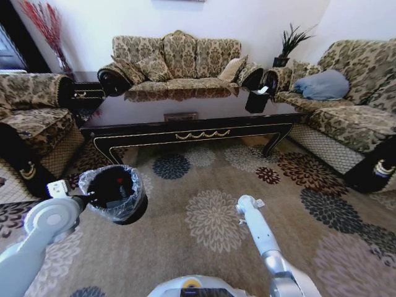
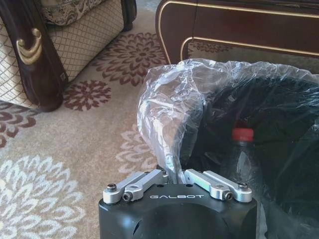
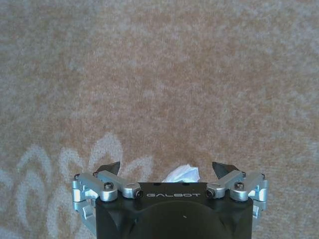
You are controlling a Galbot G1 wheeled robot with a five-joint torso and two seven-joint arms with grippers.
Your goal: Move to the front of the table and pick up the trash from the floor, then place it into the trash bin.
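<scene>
On the big flowery carpet (image 1: 216, 204) you are parked facing the long dark table (image 1: 192, 133), with sofas behind it and at both sides. A small black tissue box (image 1: 257, 100) sits on the table's far right end.

Near the table's left leg, on your left, is the trash bin (image 1: 116, 195). Your left gripper (image 2: 177, 179) is clenched on the bin's rim and its clear bag (image 2: 164, 114), so it looks like you are holding the bin. Inside the bin lies a plastic bottle (image 2: 242, 149) with a red cap.

Well in front of the table's middle, your right gripper (image 3: 169, 172) points down at the carpet. Its fingers (image 3: 110, 168) are spread wide and grasp nothing. A small white tissue (image 3: 183, 173) lies on the carpet right between them.

I think you are on the picking-up step for this tissue. The next move calls for lowering the right gripper a little and closing gently, so the soft tissue gets pinched and not the carpet. Then it must travel left to the bin.
</scene>
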